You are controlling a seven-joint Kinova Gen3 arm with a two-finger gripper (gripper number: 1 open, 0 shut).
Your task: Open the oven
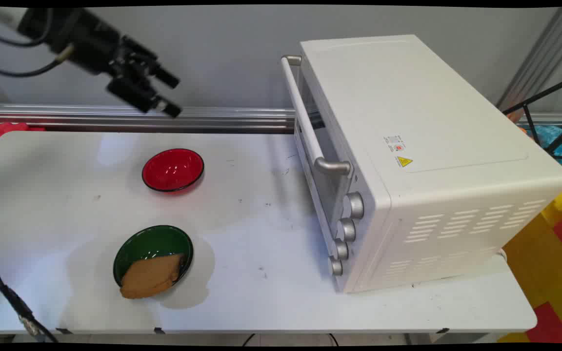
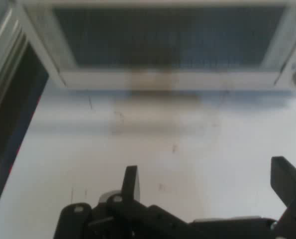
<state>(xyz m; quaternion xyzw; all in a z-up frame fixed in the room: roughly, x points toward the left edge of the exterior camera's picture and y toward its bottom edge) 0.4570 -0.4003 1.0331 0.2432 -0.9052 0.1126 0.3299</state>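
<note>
gripper point(image 1: 171, 95) raised high above the table's point(image 1: 261, 302) far left — fingers spread wide, holding nothing — pointing toward the closed white oven point(image 1: 408, 161), well apart from the red bowl point(image 1: 172, 169) below.

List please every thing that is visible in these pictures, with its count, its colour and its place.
oven: one, white, table's right side, door shut
knobs: four, silver, oven's front near corner
red bowl: one, red, table's middle left, empty
green bowl: one, dark green, near left
bread: one slice, brown, lying in the green bowl, overhanging its rim
table: one, white
gripper: one, black, raised at upper left, open, holding nothing
</note>
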